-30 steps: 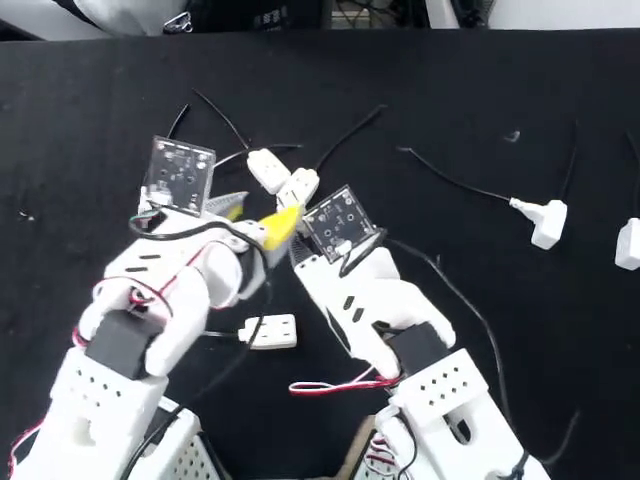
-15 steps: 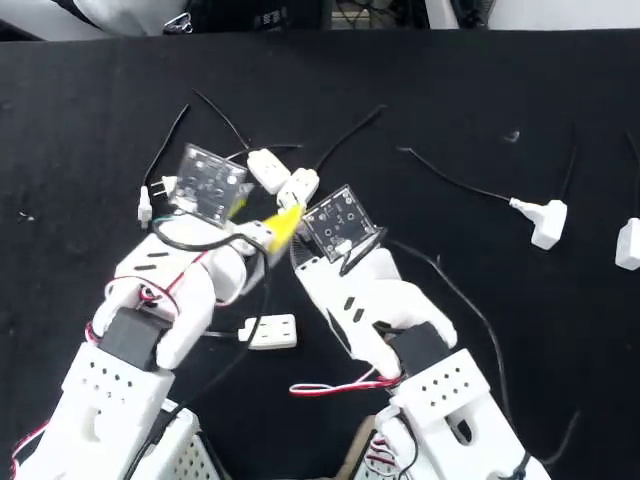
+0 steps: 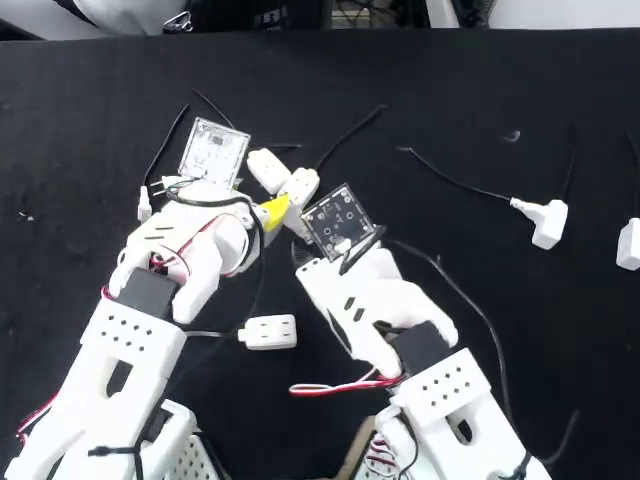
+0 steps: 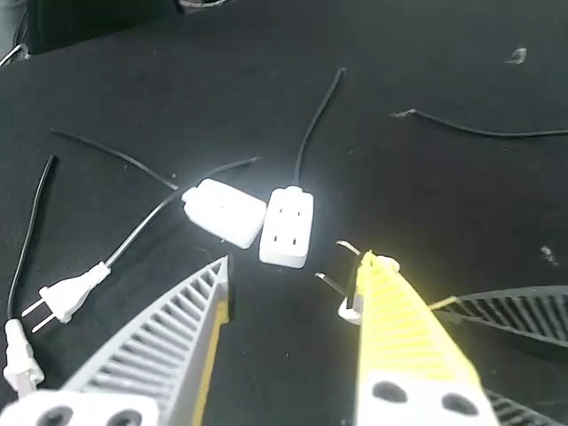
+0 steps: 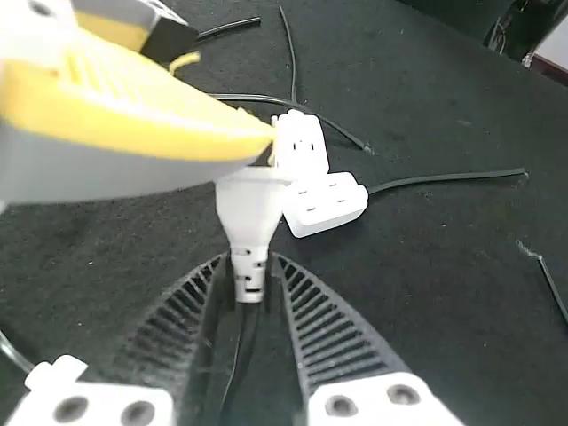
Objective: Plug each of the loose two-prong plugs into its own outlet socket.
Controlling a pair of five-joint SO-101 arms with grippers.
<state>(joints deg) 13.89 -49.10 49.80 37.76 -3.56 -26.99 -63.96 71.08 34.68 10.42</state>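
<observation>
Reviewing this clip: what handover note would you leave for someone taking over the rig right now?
Right gripper: shut on a plug, held close to two sockets lying side by side.
Left gripper: open, holding nothing, hovering by those sockets.
Second plug lies loose beside the left arm; third plug right by it; third socket between the arms.
Done: one plug in a socket, out past the right arm. To do: seat the other plugs.

the plug in the right pincer sits just before a socket.
</observation>
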